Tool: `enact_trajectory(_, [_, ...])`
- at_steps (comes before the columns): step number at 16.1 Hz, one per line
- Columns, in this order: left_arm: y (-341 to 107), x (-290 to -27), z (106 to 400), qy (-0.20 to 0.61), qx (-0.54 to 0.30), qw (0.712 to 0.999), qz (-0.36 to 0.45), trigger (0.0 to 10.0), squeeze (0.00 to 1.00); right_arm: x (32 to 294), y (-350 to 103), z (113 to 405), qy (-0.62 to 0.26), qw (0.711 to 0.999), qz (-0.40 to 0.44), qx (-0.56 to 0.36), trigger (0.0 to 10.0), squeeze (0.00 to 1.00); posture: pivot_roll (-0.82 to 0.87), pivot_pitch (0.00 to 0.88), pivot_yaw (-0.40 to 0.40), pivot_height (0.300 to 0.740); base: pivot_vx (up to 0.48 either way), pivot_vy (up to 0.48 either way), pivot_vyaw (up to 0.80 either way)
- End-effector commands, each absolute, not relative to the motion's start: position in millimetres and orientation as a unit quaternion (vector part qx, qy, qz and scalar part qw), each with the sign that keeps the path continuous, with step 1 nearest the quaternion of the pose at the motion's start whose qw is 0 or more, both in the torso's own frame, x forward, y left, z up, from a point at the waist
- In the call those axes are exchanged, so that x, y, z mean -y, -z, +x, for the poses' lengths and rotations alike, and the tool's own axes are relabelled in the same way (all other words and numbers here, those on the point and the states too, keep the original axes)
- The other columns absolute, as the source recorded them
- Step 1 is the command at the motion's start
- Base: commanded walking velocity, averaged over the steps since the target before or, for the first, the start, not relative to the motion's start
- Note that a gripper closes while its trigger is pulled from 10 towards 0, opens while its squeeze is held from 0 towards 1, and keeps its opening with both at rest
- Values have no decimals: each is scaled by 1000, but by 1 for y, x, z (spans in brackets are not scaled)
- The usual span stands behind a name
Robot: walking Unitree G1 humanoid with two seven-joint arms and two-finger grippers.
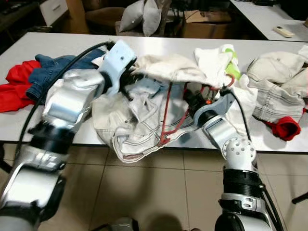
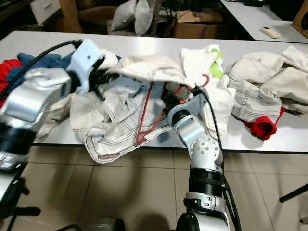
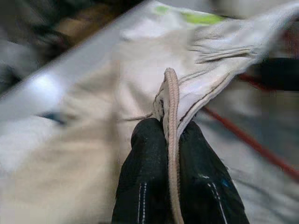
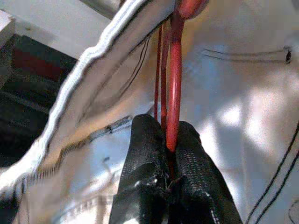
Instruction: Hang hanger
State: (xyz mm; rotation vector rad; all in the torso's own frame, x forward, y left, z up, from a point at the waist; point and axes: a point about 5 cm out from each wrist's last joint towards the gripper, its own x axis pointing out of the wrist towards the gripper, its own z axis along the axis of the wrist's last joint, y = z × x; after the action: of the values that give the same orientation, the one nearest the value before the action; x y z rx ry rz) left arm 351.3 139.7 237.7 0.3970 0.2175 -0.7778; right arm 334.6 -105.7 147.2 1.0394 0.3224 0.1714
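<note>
Midway: left gripper is pinching the cream trousers' edge, right gripper is clamping the red hanger, insertion unfinished, hanging pending.

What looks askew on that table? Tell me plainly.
The cream garment is rumpled and droops over the table's front edge, the red hanger tilted inside it. Left gripper pinches its hem; right gripper clamps the hanger.

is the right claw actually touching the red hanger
Touching. The right wrist view shows the right claw shut on the red hanger, its wire pinched between both black fingers with no gap.
</note>
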Motion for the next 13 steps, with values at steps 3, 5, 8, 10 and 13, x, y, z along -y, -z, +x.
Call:
enact_trajectory(3, [-252, -106, 322, 496, -129, 858, 41, 0, 0, 74, -148, 347, -105, 815, 542, -176, 10000, 0, 81, 12, -27, 740, 0, 0, 0])
enact_trajectory(5, [-276, -64, 311, 556, -108, 821, -74, 0, 0, 66, -161, 362, -128, 803, 557, -170, 10000, 0, 91, 15, -26, 740, 0, 0, 0])
enact_trajectory(8, [-308, -40, 318, 559, -70, 812, -155, 0, 0, 40, -174, 370, -210, 787, 546, -194, 10000, 0, 86, 13, -3, 740, 0, 0, 0])
enact_trajectory(10, [-326, -33, 329, 526, -55, 825, -198, 0, 0, 20, -182, 365, -289, 746, 560, -214, 10000, 0, 86, 8, 5, 740, 0, 0, 0])
enact_trajectory(13, [-325, -36, 343, 464, -45, 867, -175, 0, 0, 31, -167, 363, -294, 792, 487, -222, 10000, 0, 85, 5, 10, 740, 0, 0, 0])
